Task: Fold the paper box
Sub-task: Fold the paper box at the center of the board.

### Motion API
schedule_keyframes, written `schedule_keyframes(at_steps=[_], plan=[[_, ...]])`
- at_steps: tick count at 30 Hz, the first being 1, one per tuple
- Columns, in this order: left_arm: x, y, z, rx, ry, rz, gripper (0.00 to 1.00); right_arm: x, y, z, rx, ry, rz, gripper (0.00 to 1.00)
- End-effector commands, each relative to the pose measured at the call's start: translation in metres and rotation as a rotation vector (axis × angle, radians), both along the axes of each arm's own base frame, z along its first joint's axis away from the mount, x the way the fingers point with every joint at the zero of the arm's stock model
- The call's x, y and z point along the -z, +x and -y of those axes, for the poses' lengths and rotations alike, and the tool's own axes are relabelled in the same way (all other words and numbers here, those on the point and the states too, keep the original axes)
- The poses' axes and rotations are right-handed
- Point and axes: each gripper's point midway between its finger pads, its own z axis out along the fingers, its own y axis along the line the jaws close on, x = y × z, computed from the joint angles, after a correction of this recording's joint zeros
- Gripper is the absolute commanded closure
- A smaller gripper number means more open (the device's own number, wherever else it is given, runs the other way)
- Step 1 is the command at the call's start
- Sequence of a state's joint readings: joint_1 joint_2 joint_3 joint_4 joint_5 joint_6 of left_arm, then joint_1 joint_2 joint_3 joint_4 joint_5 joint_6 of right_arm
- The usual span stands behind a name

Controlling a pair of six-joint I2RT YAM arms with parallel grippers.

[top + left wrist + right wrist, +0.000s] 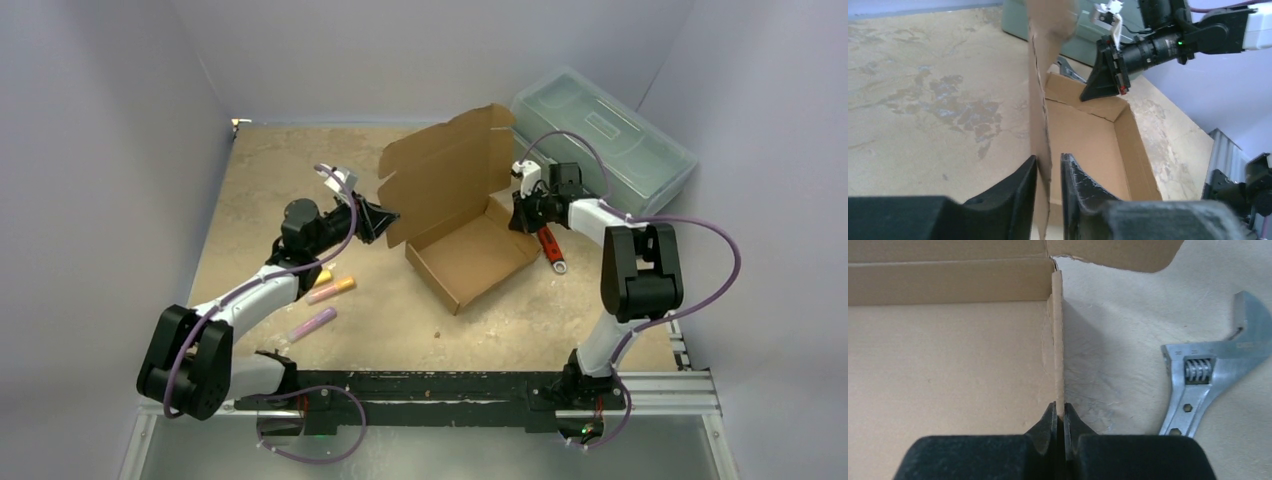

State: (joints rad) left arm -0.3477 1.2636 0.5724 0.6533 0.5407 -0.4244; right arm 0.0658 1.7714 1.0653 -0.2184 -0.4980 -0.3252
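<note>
Nearest the arm bases, three marker pens lie on the bench (290,170), a yellow one, one with an orange end (331,290) and a lilac one (312,323), all left of the paper box (470,252) and well apart from it. The paper box sits mid-bench, turned at an angle, its shallow tray open upward; its lid (450,165) rises from the tray's far-left edge and stands close to upright. The left gripper (1048,158) meets the lid at its left edge, jaws a little apart and straddling the cardboard; a slim gap shows between the panel and one finger, so nothing is clamped. The right gripper (1060,407) is at the tray's right side wall (1058,340), jaws pressed together on that thin wall, pinching it from both sides. An adjustable wrench (1205,377) lies flat on the bench just outside that wall, beside the right gripper; a translucent plastic toolbox (603,135) sits farthest back, at the right rear, behind the raised lid.
</note>
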Motion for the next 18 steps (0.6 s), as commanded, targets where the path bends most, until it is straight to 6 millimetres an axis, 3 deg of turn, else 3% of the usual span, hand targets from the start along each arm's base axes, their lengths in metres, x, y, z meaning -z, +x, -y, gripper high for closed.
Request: schedule_keyframes(at_steps=[1,4,8,11,14,18], plan=[[-0.029,0.014,-0.008,-0.075,0.025,0.055,0.67,-0.032,0.016,0.011,0.081,-0.006,0.118,1.00],[-0.029,0.025,-0.032,-0.221,0.108,0.031,0.42,-0.034,0.019,0.020,0.146,-0.011,0.133,1.00],[-0.026,0.034,-0.088,-0.534,0.206,-0.056,0.02,-0.036,0.018,0.029,0.208,-0.033,0.134,1.00],[-0.017,0.021,-0.118,-0.688,0.218,-0.169,0.01,-0.042,0.018,0.030,0.228,-0.023,0.145,1.00],[-0.007,-0.001,-0.109,-0.605,0.246,-0.267,0.04,-0.041,0.017,0.028,0.229,-0.010,0.136,1.00],[0.024,-0.032,-0.100,-0.523,0.272,-0.461,0.11,-0.036,0.014,0.021,0.208,0.014,0.100,1.00]])
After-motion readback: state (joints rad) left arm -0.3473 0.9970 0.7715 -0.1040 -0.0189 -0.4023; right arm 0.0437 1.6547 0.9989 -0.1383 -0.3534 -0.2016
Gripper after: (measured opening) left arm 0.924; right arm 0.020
